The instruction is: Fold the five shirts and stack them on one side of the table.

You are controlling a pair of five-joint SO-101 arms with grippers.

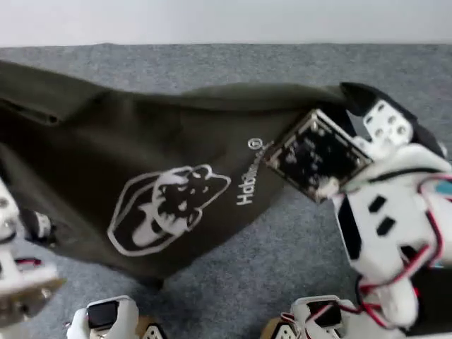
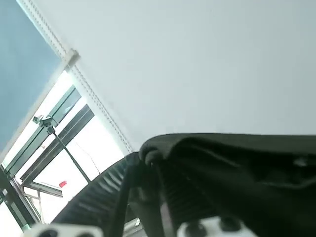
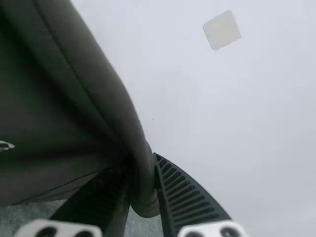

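A dark olive shirt (image 1: 141, 141) with a white dog emblem (image 1: 166, 208) hangs stretched above the grey table, lifted at two ends. In the right wrist view my right gripper (image 3: 143, 190) is shut on a rolled edge of the shirt (image 3: 49, 113). From above, this gripper (image 1: 351, 99) holds the shirt's far right corner. My left gripper (image 2: 148, 160) is shut on a bunched fold of the same dark fabric (image 2: 237, 173). The left arm (image 1: 18, 268) stands at the shirt's near left end, its fingers out of sight from above, beyond the picture's edge.
Grey table covering (image 1: 296, 247) shows below and behind the shirt. The two arm bases (image 1: 106, 318) (image 1: 311, 318) stand at the front edge. A white wall (image 1: 226, 21) runs along the back. A window (image 2: 59, 163) appears past the left gripper.
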